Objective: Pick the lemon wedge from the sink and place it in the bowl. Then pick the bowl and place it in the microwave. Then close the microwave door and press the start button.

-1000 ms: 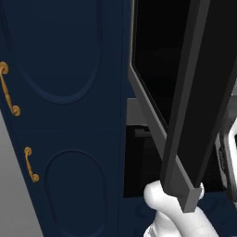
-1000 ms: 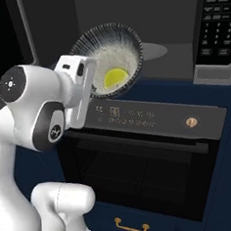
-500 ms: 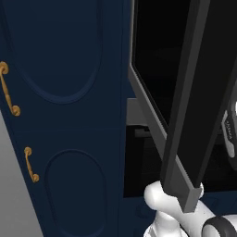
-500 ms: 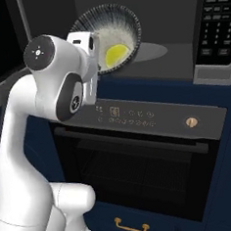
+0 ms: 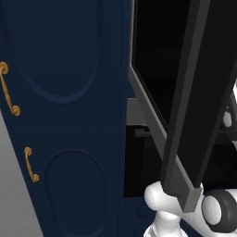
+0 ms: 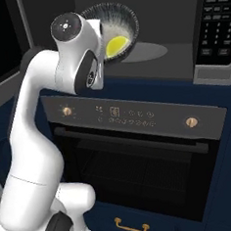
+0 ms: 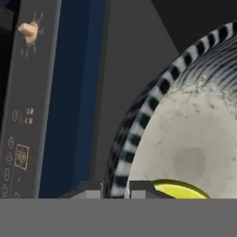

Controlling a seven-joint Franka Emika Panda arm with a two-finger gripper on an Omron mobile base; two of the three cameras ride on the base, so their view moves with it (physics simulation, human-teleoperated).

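The bowl (image 6: 115,31) looks like glazed ceramic: a pale, speckled, faintly cracked inside and a ribbed dark grey rim with light streaks, seen close in the hand view (image 7: 185,139). The lemon wedge (image 6: 117,45) is a smooth, bright yellow. The microwave door (image 5: 185,92) is glossy black glass in a matt silver-grey frame. The microwave (image 6: 178,14) cavity is a dull grey with a satin floor. The oven panel (image 6: 137,116) is matt dark grey with brass-coloured knobs (image 6: 190,122). The cabinet door (image 5: 69,115) is smooth navy paint with polished brass handles (image 5: 30,164). The arm (image 6: 36,143) is glossy white plastic.
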